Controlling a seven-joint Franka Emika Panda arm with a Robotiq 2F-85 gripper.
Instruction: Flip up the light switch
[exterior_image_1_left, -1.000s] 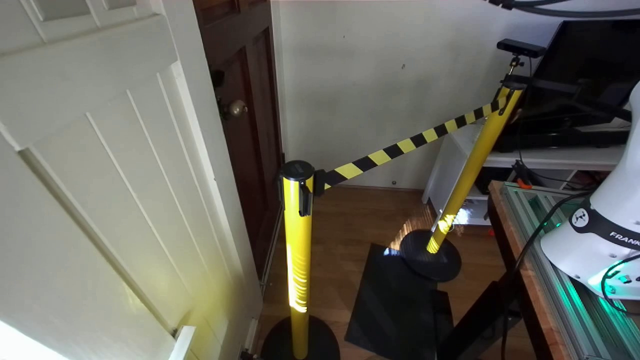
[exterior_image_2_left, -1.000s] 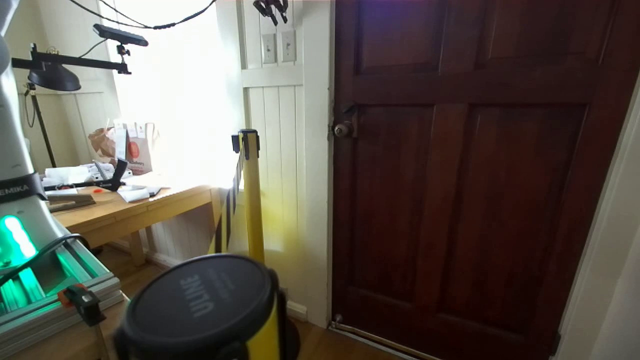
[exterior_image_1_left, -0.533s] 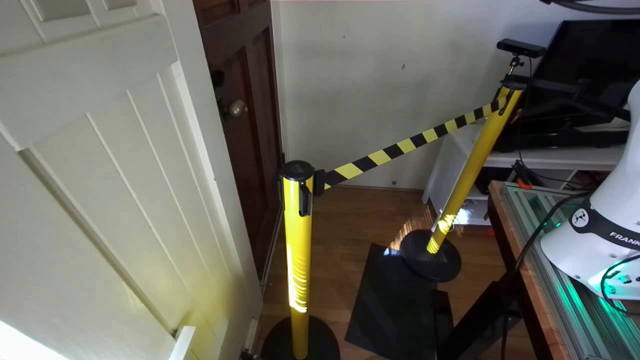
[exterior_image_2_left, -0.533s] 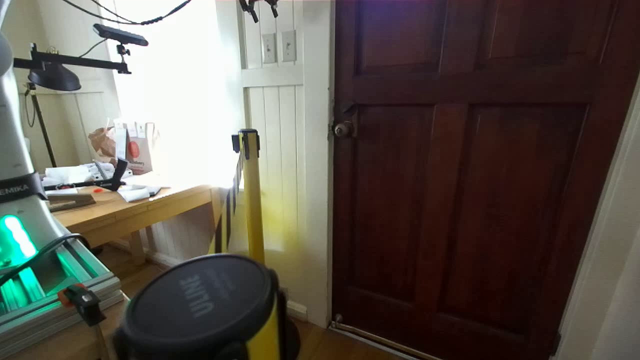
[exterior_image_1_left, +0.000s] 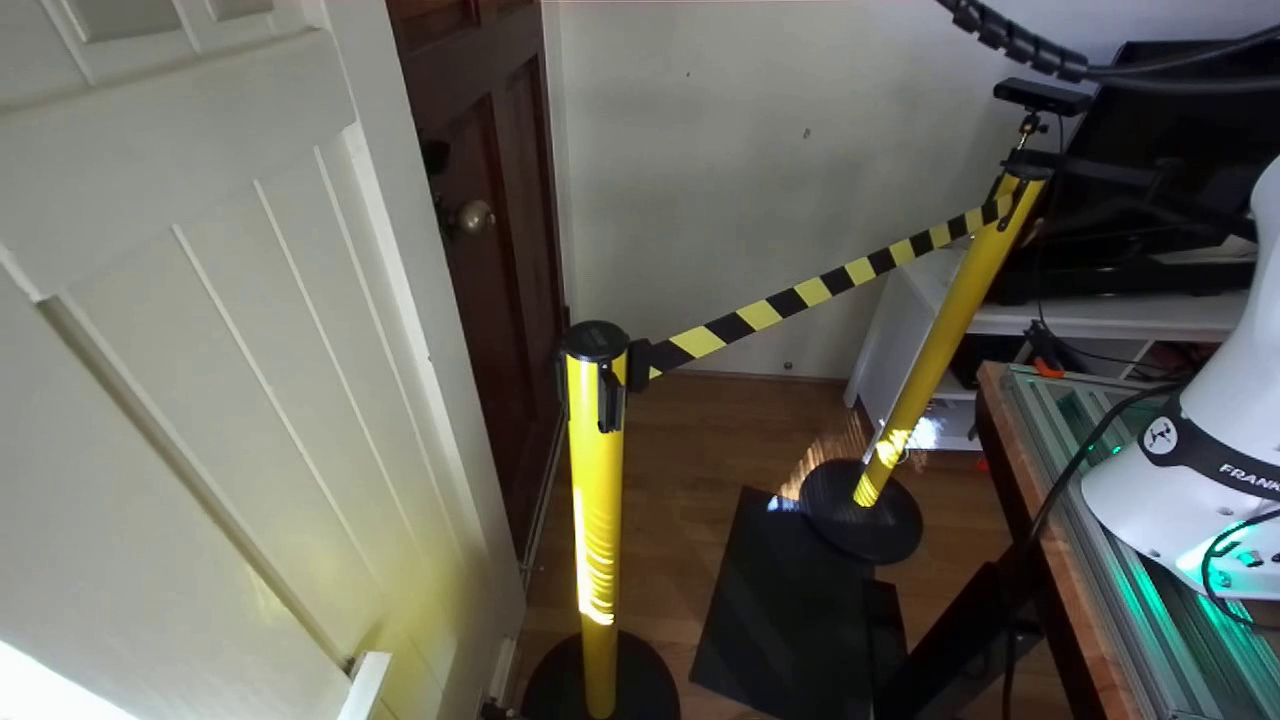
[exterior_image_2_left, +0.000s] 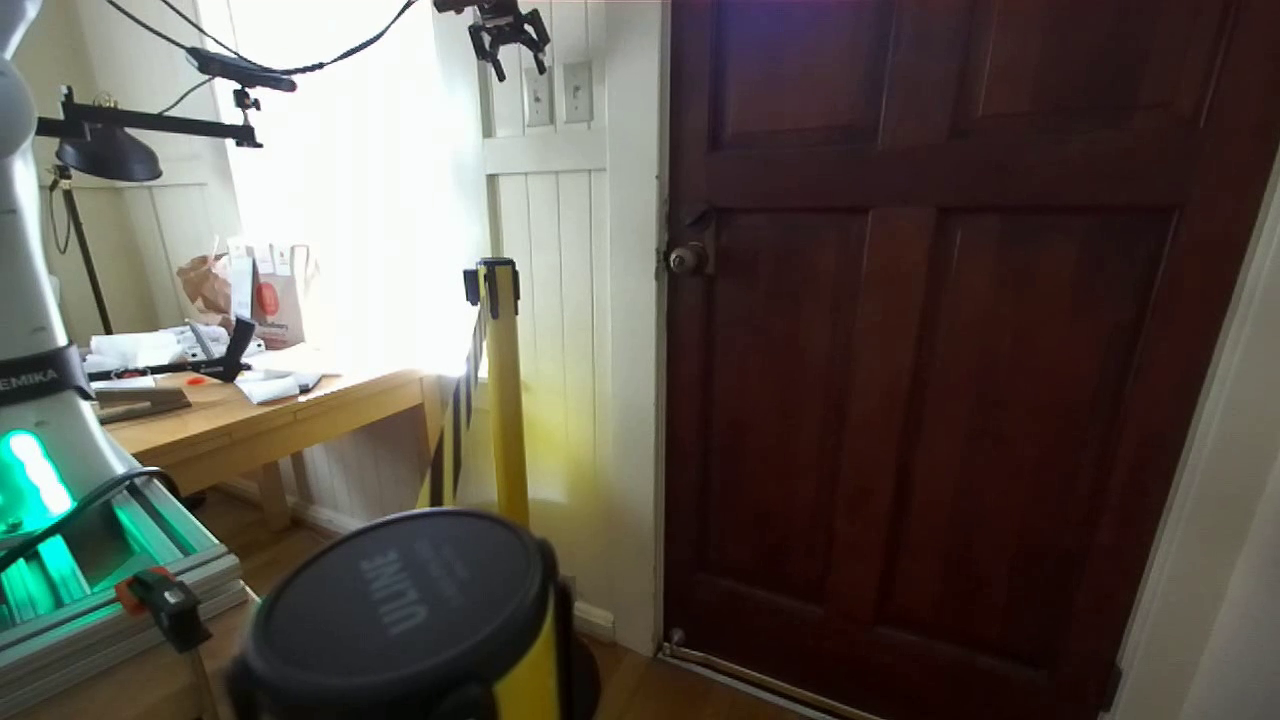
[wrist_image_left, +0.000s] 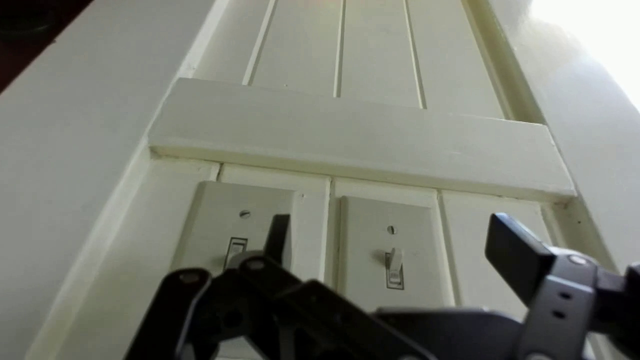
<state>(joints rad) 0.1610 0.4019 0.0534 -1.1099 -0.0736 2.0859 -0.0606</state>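
Note:
Two pale light switch plates sit side by side on the panelled wall. In the wrist view, which stands upside down against the exterior view, the right-hand light switch (wrist_image_left: 395, 267) shows between the fingers, its lever tip leaning toward the wooden rail. The left-hand light switch (wrist_image_left: 245, 200) is partly covered by a finger (wrist_image_left: 278, 237). My gripper (wrist_image_left: 392, 240) stands wide open with nothing in its grasp, and no contact with the lever shows. In an exterior view the gripper (exterior_image_2_left: 521, 73) hangs at the top, in front of the upper part of the left plate (exterior_image_2_left: 538, 100).
A wooden rail (wrist_image_left: 350, 135) crosses the wall below the switches. A dark red door (exterior_image_2_left: 930, 350) stands beside them, with a bright window (exterior_image_2_left: 350, 200) on their other side. Yellow barrier posts (exterior_image_1_left: 597, 500) joined by a striped belt (exterior_image_1_left: 810, 292) rise from the floor. Arm cables (exterior_image_2_left: 340, 62) hang loosely.
The fingers have spread apart to a wide opening. In an exterior view the gripper has shifted left, then come lower. A ribbed cable has swung into the top of an exterior view.

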